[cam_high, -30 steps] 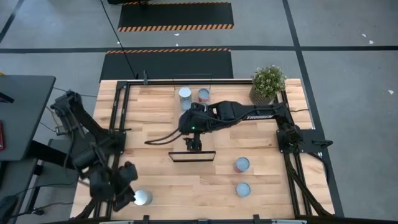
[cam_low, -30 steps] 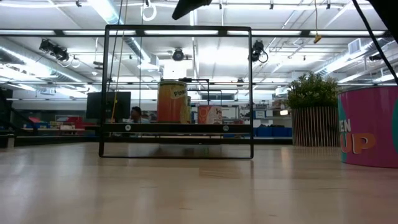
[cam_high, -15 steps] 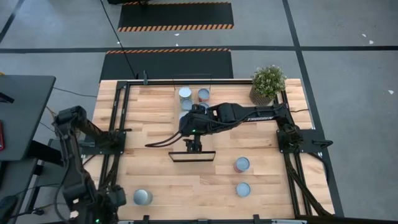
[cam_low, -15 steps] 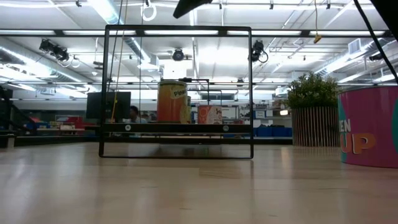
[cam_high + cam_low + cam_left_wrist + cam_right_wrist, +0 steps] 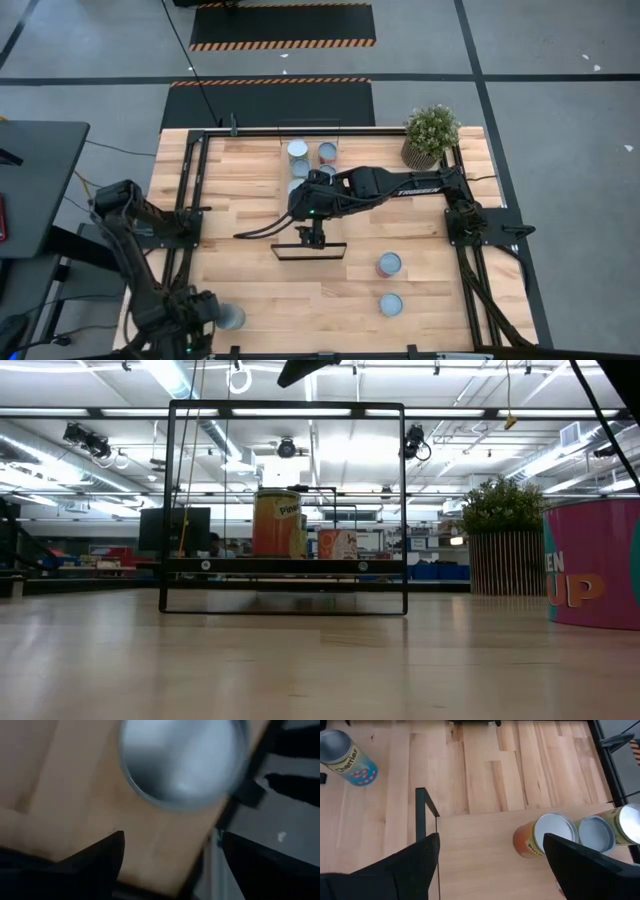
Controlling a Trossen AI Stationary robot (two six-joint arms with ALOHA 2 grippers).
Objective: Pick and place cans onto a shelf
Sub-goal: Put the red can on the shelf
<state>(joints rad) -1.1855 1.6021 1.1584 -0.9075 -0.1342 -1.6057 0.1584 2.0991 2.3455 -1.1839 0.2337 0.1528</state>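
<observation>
A: Starting at the left side. What is the left gripper (image 5: 170, 852) doing?

B: It is hanging low over the near left corner of the table (image 5: 250, 290), fingers spread wide and gripping nothing. A silver-topped can (image 5: 230, 317) is standing just ahead of it, by the table's edge; in the left wrist view that can's top (image 5: 182, 762) is showing beyond the two dark fingertips, not between them.

A: And moving across?

B: The right gripper (image 5: 490, 857) is hovering over the middle of the table, above the shelf (image 5: 485, 850). Its fingers are also standing apart, empty. The right arm (image 5: 400, 183) is reaching in from the right edge.

A: Where are the cans lying relative to that gripper?

B: Five cans are standing on the shelf board just in front of it: an orange-sided one with a white top (image 5: 542, 837), a pale-topped one (image 5: 594, 833) touching it, a third (image 5: 625, 827) at the view's edge, and two more beside this row. A blue can marked Cherries (image 5: 347, 757) is sitting on the table well off to one side, beyond the black wire frame (image 5: 425, 802). In the high view, two more cans (image 5: 389, 264) (image 5: 391, 304) are resting on the table, near-right of the gripper.

A: Low view?

B: It is showing the wire frame (image 5: 285, 505) upright, an orange can (image 5: 277, 523) behind it, and a pink can (image 5: 592, 560) close at the right
</observation>
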